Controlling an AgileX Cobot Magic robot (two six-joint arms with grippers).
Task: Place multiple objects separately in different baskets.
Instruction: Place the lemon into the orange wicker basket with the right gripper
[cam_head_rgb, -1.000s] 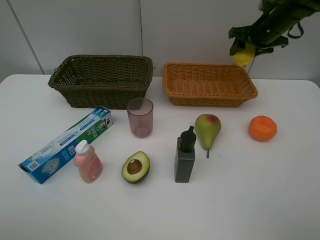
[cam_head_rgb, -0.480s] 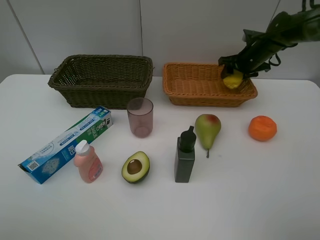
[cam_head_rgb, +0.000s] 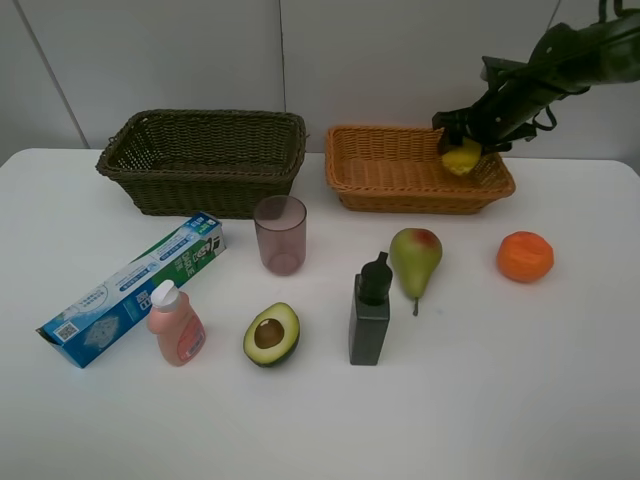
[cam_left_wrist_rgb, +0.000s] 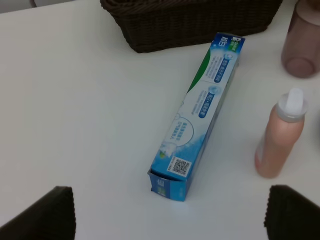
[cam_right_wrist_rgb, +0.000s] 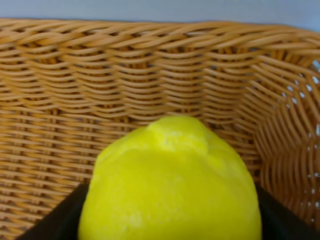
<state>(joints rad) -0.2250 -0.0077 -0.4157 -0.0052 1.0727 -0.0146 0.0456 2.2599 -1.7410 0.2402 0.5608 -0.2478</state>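
The lemon (cam_head_rgb: 461, 158) is gripped between the jaws of the right gripper (cam_head_rgb: 466, 143), which is lowered into the far right corner of the light orange-tan basket (cam_head_rgb: 420, 196); in the right wrist view the fruit is seen close against the woven walls of that corner, and whether it touches the basket's floor cannot be told. This basket is set at the far edge of the white worktop (cam_head_rgb: 500, 400), right of the middle, with the dark olive-brown basket (cam_head_rgb: 200, 196) just beside it on the left; nothing is seen inside the dark one. The left gripper (cam_left_wrist_rgb: 167, 220) is held wide open with nothing between its 2 fingertips, above the worktop near the blue-green toothpaste box (cam_head_rgb: 130, 290), which lies slantwise toward the left edge. The pink pump bottle (cam_head_rgb: 176, 325) stands upright just beside the box. The translucent pinkish cup (cam_head_rgb: 280, 235) stands upright in front of the dark basket's right end. Nearer the front, the halved avocado (cam_head_rgb: 271, 335) lies cut face up, and the dark square bottle (cam_head_rgb: 369, 315) stands near the green-red pear (cam_head_rgb: 414, 258). The orange (cam_head_rgb: 525, 256) rests toward the right edge, well apart from the rest.
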